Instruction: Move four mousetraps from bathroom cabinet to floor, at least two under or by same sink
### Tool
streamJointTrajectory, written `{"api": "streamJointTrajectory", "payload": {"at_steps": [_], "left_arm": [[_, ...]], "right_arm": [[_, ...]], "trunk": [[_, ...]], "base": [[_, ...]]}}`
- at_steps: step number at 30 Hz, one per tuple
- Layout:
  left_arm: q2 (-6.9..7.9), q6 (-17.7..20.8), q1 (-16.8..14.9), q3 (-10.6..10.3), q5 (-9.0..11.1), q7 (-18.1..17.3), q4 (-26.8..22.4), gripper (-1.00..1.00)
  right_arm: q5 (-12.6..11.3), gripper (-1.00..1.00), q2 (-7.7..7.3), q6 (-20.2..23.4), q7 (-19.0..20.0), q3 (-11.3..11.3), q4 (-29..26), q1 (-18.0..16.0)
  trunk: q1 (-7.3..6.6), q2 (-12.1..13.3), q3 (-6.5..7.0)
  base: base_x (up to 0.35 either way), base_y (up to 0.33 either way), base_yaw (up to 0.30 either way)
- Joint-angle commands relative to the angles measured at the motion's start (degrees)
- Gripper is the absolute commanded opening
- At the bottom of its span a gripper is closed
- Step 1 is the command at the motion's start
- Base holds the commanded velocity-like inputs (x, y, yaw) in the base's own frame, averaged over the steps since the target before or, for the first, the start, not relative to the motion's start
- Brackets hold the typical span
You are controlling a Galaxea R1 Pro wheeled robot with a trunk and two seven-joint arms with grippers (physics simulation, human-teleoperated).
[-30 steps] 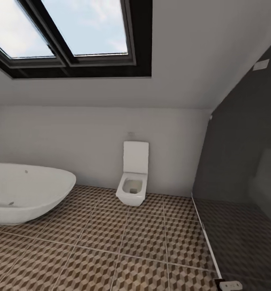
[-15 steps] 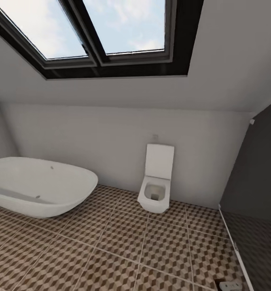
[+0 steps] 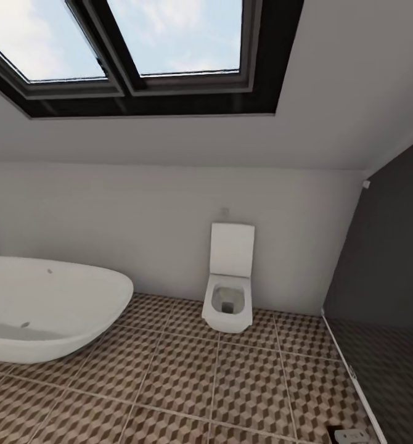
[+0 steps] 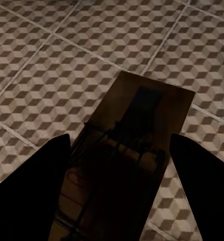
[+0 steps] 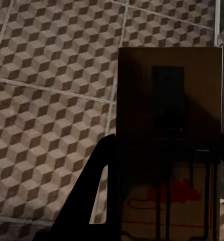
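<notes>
Carrying one mousetrap point(image 4: 134, 160) in the left jaws and another trap point(image 5: 168, 150) in the right above the floor point(image 3: 188, 382), either could slip if jolted; sink unsighted.

The cube-patterned brown, beige and white tiled bathroom floor point(image 3: 231, 382) looks matt, with pale grout lines. The oval white bathtub point(image 3: 46, 308) and square white toilet point(image 3: 229, 296) look smooth, faintly glossy ceramic. Each tan wooden mousetrap board point(image 4: 137, 150) point(image 5: 167, 130) looks matt, with dark metal wire.
</notes>
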Motion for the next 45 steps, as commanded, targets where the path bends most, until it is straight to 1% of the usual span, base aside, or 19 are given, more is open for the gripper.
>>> {"api": "streamJointTrajectory", "payload": {"at_steps": [1,9,20,26,35,45], "left_arm": [[-0.02,-0.2,-0.05,-0.4,0.31,-0.02,0.15,-1.0],[-0.09,-0.2,-0.05,-0.41,0.33,0.02,0.15,-1.0],[-0.13,-0.2,-0.05,-0.41,0.35,0.1,0.15,-1.0],[-0.67,-0.16,-0.05,-0.45,0.31,0.11,0.15,-1.0],[-0.73,-0.19,-0.05,-0.4,0.28,0.11,0.15,-1.0],[-0.65,-0.34,-0.05,-0.39,0.26,0.11,0.15,-1.0]], "right_arm": [[-0.64,-1.0,0.03,-0.38,0.26,0.47,0.26,-0.12],[-0.96,-1.0,0.03,-0.43,0.26,0.44,0.26,-0.11],[-0.99,-1.0,0.03,-0.42,0.26,0.44,0.26,-0.1],[-0.99,-1.0,0.03,-0.44,0.24,0.44,0.26,-0.1],[-0.95,-1.0,0.03,-0.4,0.26,0.44,0.26,-0.13],[-0.83,-1.0,0.03,-0.4,0.26,0.44,0.26,-0.11]], "trunk": [[0.06,-0.08,-0.07],[0.06,-0.08,-0.07],[0.06,-0.08,-0.07],[0.06,-0.08,-0.07],[0.06,-0.08,-0.07],[0.06,-0.08,-0.07]], "base": [[0.313,0.054,-0.267],[0.319,-0.042,-0.25],[0.321,-0.138,-0.021],[0.312,-0.177,-0.005],[0.307,-0.097,-0.162],[0.109,0.022,-0.011]]}}
